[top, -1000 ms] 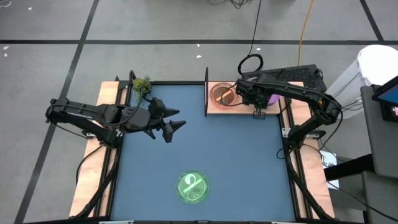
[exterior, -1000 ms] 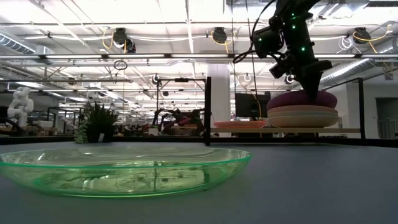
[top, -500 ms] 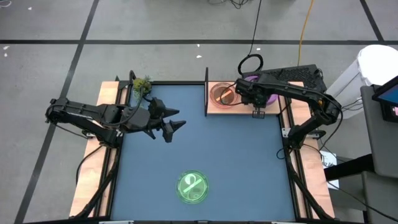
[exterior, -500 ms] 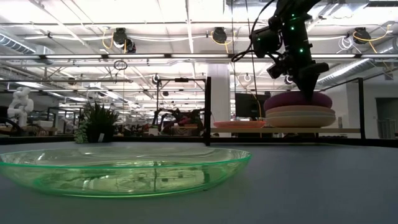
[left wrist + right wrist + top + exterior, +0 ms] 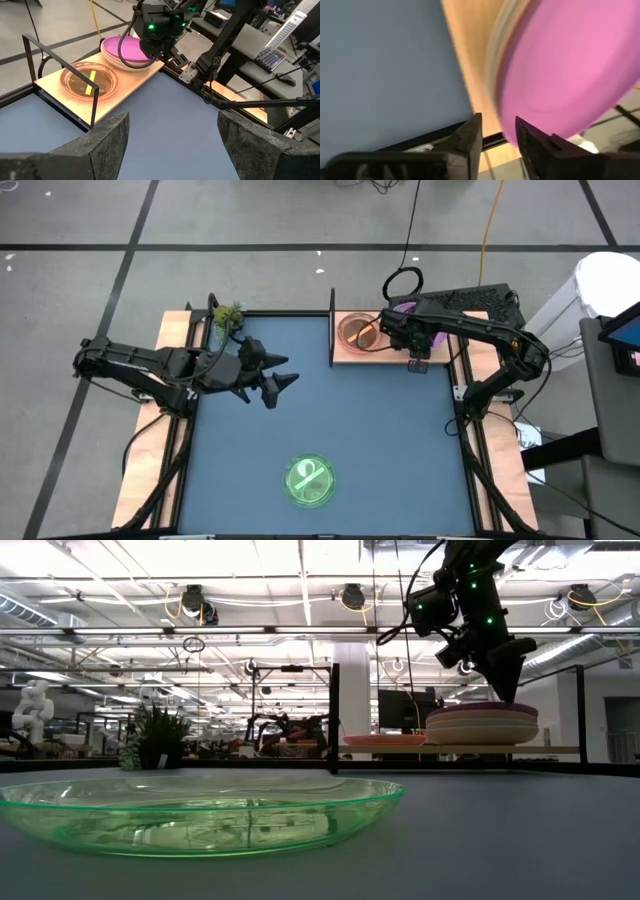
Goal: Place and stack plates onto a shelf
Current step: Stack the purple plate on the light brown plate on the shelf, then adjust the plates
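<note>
The purple plate (image 5: pixel 131 49) lies on top of the stack of big plates at the shelf's (image 5: pixel 127 76) far end, beside the orange plate (image 5: pixel 88 82). My right claw (image 5: pixel 497 135) hangs just over its rim, fingers parted, gripping nothing. My left claw (image 5: pixel 277 381) waits open above the blue table (image 5: pixel 380 440); the green plate (image 5: pixel 309 481) sits near the front.
</note>
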